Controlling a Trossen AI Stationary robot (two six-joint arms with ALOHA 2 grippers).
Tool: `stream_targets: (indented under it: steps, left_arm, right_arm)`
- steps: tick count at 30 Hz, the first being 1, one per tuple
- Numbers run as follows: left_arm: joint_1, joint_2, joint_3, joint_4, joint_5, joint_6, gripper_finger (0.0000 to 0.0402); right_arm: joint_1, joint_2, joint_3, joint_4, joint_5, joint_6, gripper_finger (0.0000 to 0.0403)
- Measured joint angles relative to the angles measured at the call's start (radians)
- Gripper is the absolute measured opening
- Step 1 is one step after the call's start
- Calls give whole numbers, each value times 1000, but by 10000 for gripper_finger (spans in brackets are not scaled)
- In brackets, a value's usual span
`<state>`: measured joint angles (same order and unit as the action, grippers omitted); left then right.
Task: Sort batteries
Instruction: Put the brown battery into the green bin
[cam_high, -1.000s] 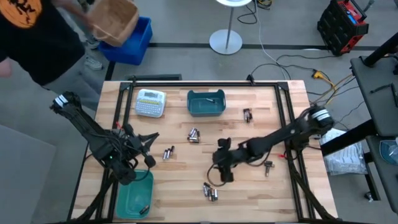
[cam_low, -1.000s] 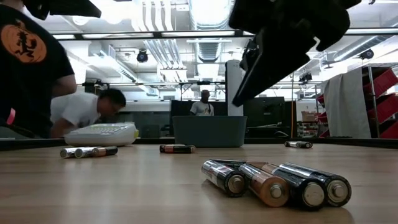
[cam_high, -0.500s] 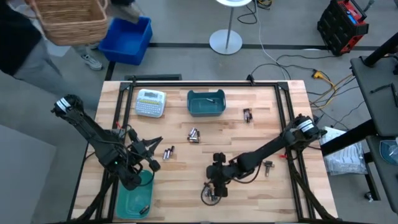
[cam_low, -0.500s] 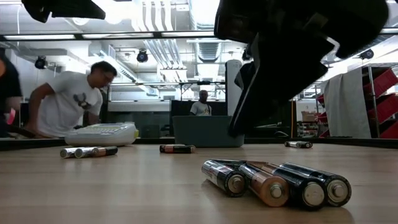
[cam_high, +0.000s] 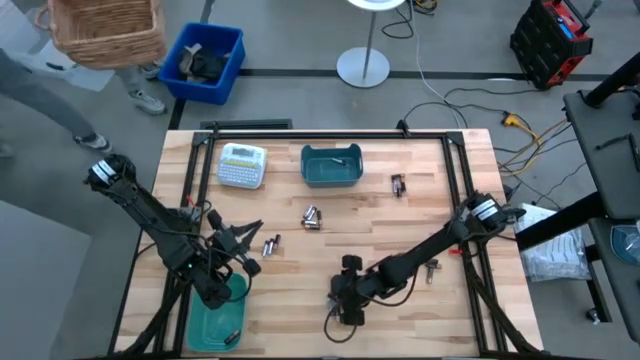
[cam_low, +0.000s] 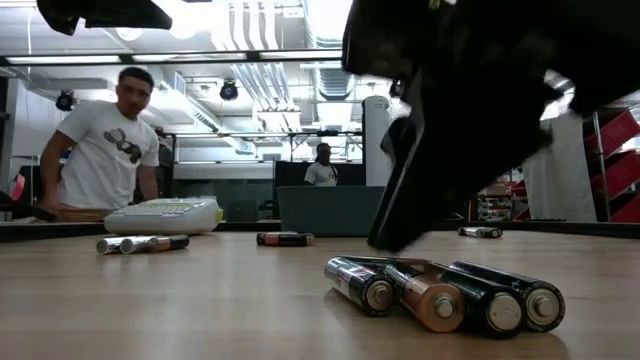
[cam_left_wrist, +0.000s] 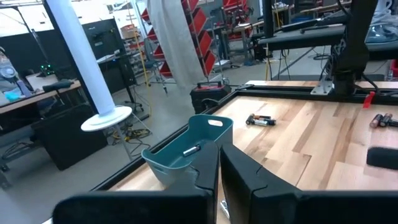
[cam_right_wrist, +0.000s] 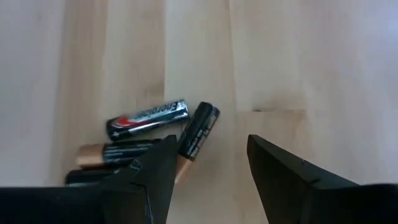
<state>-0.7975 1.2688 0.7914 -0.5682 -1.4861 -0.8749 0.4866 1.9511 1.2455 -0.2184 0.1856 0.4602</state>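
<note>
Right tool (cam_high: 343, 312): it has come down and toward the desk's front edge since a second ago, when it hung near the desk's middle; it now sits low over the front cluster of batteries (cam_high: 338, 312).
Right tool fingers: spread, with bare wood showing between them in the right wrist view; nothing is pinched.
Front cluster (cam_right_wrist: 149, 140): the right wrist view shows one red-marked cell lying across, a dark cell (cam_right_wrist: 198, 130) angled beside it, and copper-ended cells below, partly hidden by a finger (cam_right_wrist: 152, 180).
Low view: four cells (cam_low: 440, 293) lie side by side with ends toward the camera, unmoved from the earlier pictures; the dark bulk of the right arm fills more of the upper right than before, with a finger reaching down to just behind them.
Left tool (cam_high: 240, 250): beside the near teal bin (cam_high: 215, 320) at the desk's front left, barely shifted since earlier; its fingers (cam_left_wrist: 205, 168) sit pressed nearly together, empty.
Left wrist view only: a single cell lies inside the far teal bin (cam_left_wrist: 186, 149), and a pair (cam_left_wrist: 260, 120) rests on the wood beyond it.
Other batteries: small groups lie scattered on the desk (cam_high: 420, 200), one near its middle (cam_high: 312, 216).
Label-maker (cam_high: 242, 165): at the rear left, beside the far bin.
Person (cam_low: 105, 150): now upright behind the desk in the low view, bent over a second ago.
</note>
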Motion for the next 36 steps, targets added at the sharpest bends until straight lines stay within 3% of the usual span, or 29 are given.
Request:
stream_targets:
  steps: [17,28,33,36]
  left_arm:
    - [8,-2,0,-7,0,25,0]
    - [9,0,-1,-7,0,25,0]
    - [9,23,-1,-7,0,25,0]
    - [9,38,-1,-7,0,25,0]
  right_arm:
    - [-14,57,55,-37,-3,-58,171]
    - [-37,54,56,-62,-19,-128,96]
    - [-56,53,56,-65,-58,-167,44]
    - [-70,52,56,-64,-102,-187,36]
